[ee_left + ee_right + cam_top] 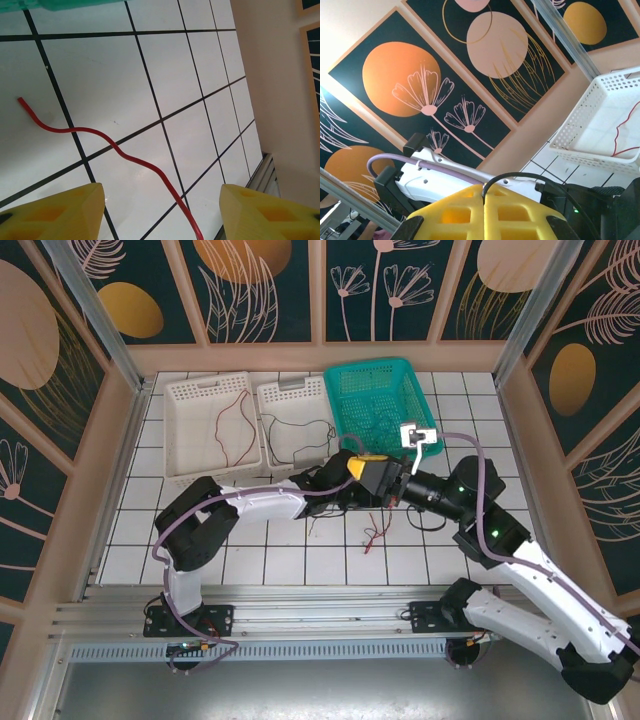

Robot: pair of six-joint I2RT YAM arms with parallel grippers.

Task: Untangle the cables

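white tiles with dark grout cover the tabletop (270, 565), walled by panels (250, 285) painted with orange discs and pale flowers. a green basket (345, 375) stands at the back. two white baskets sit side by side to its left. the near white basket (290, 392), just beside it, holds a loose black wire (300, 435). the far white basket (190, 390) holds a looping red wire (236, 425).

in front of the green basket the two claws meet over the tiles. the left claw (161, 192) hangs low with its yellow fingers (65, 210) spread wide, gripping nothing. below it a red cable (90, 130) snakes over the tabletop, its free end lying toward the green basket's rim, apart from both fingers.

the right claw (483, 195) points up toward the wall panels with its fingers pressed together. a thin black cable (517, 174) comes out of the seam at their tips and arches away, so it looks pinched there.

further in front of the green basket, a small knot of red and dark cables (375, 535) lies on the tiles.
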